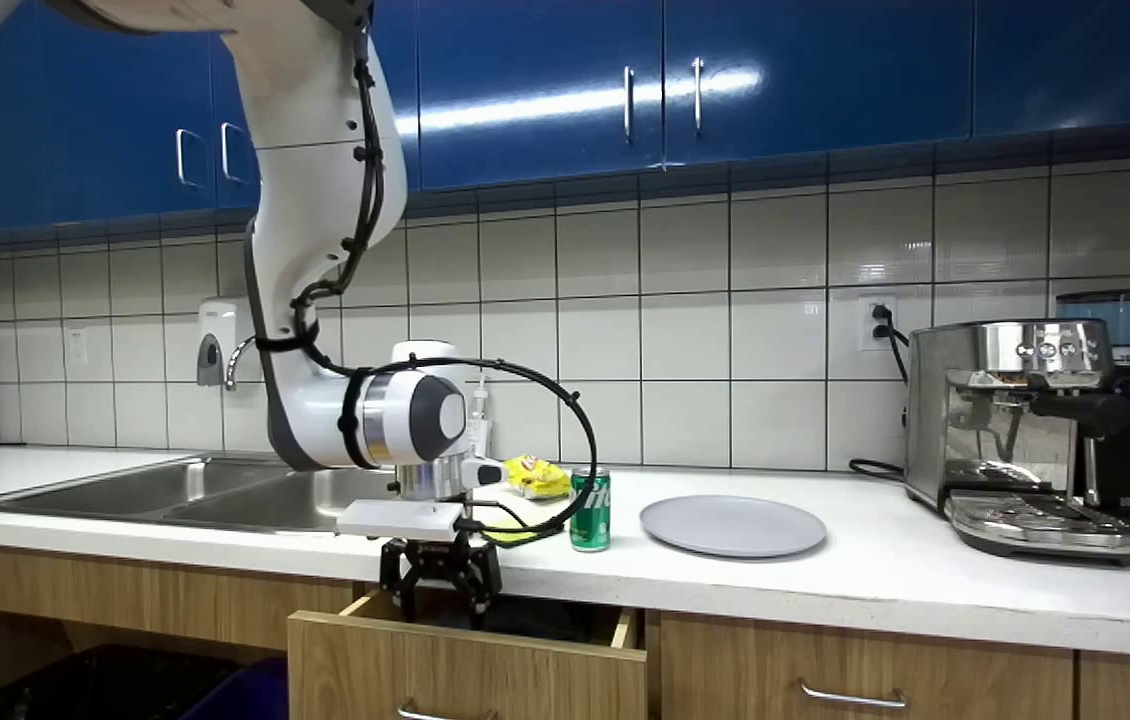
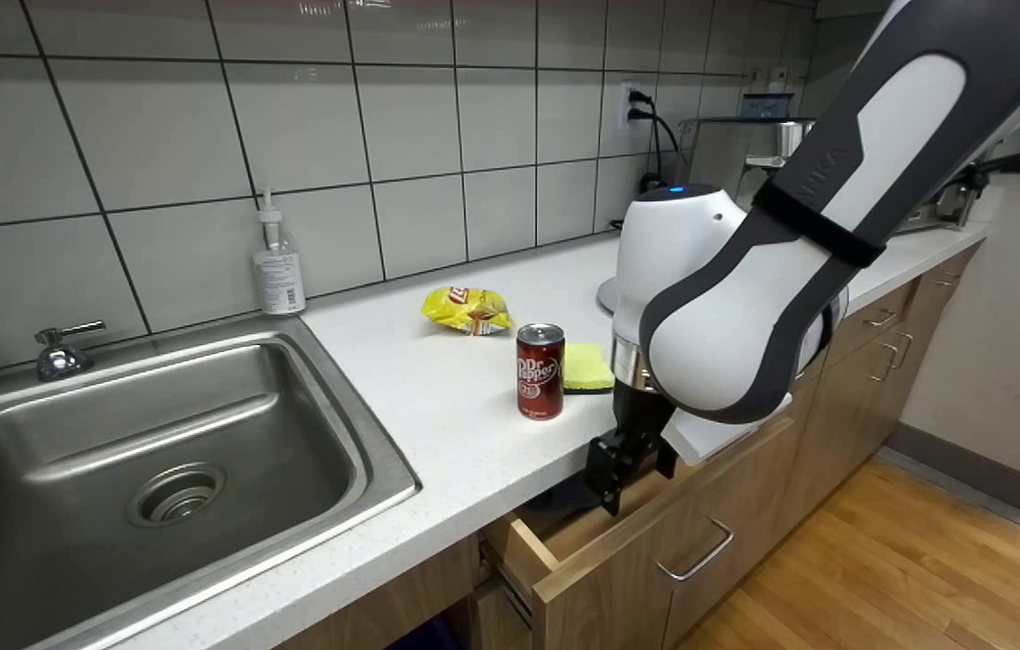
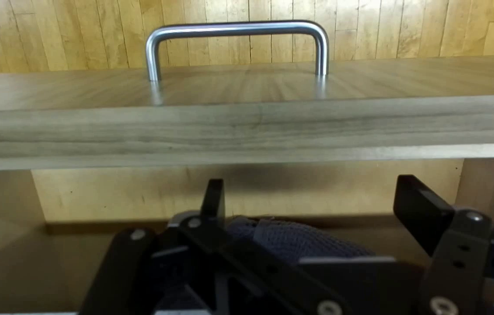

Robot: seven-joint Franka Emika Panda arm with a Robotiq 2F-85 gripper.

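Observation:
My black gripper (image 1: 443,612) points down into an open wooden drawer (image 1: 465,668), with its fingers apart and nothing between them. It also shows in an exterior view (image 2: 638,489) just behind the drawer front (image 2: 618,573). In the wrist view, the open fingers (image 3: 312,188) stand wide apart below the drawer's top edge (image 3: 247,129). A dark bluish woven cloth (image 3: 295,238) lies inside the drawer below the fingers, partly hidden by the gripper. Contact with it cannot be told. The metal drawer handle (image 3: 238,29) is on the outer face of the drawer front.
The white counter edge (image 2: 492,496) lies close behind the gripper. On it are a green can (image 1: 590,512), a red Dr Pepper can (image 2: 540,372), a yellow sponge (image 2: 587,367), a yellow chip bag (image 2: 469,310), a grey plate (image 1: 733,526), an espresso machine (image 1: 1015,440) and a sink (image 2: 384,451).

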